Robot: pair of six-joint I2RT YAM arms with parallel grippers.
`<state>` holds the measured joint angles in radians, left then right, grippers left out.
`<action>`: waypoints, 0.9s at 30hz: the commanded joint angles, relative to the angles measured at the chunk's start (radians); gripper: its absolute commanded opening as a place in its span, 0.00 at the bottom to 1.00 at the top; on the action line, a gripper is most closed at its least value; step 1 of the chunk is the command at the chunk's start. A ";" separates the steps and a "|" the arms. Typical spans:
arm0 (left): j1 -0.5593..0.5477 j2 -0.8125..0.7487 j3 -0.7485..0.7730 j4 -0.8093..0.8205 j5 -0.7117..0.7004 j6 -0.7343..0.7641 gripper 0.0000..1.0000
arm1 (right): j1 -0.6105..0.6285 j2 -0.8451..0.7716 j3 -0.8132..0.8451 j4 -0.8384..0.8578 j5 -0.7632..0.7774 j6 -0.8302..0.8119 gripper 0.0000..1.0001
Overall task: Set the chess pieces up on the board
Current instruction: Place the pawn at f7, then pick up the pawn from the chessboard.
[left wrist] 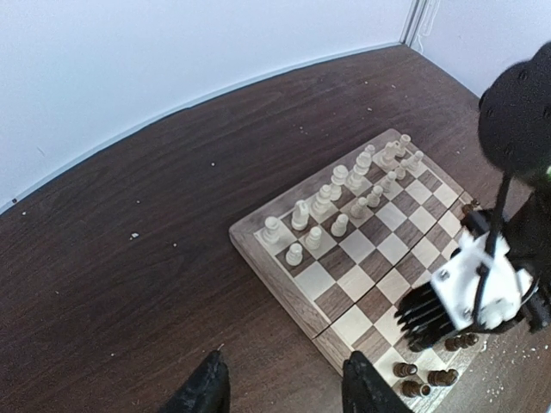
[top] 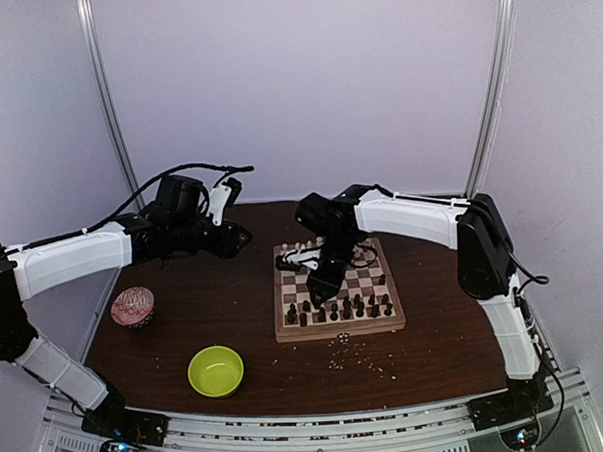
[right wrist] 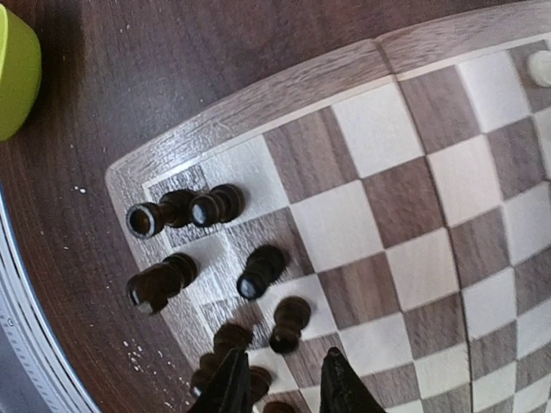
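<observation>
Nearest the lens, the right gripper (right wrist: 284,357) is seen partly parted and empty over the board's (right wrist: 284,86) near-left corner. Dark chess pieces (right wrist: 258,274) are crowded just beside it, so 1 could be toppled by a skewed lift. The left gripper (left wrist: 280,387) is held wide and empty, left of the board.

Clad in white shells along the left arm (top: 73,258) and the right arm (top: 411,219), with black joints between. Strung with thin black cables (top: 219,169) at twelve o'clock over the left wrist; tipped with tapered black pincer fingers (left wrist: 205,392).
</observation>
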<state>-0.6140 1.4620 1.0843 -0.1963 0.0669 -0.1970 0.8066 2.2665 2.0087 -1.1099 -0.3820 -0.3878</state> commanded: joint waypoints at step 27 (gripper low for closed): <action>0.007 0.053 0.071 -0.002 0.028 -0.014 0.47 | -0.290 -0.189 -0.340 0.126 0.177 0.005 0.31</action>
<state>-0.6140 1.5043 1.1240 -0.2115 0.0864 -0.2016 0.5140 2.0445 1.6539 -0.9817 -0.2192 -0.3889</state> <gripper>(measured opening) 0.475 0.328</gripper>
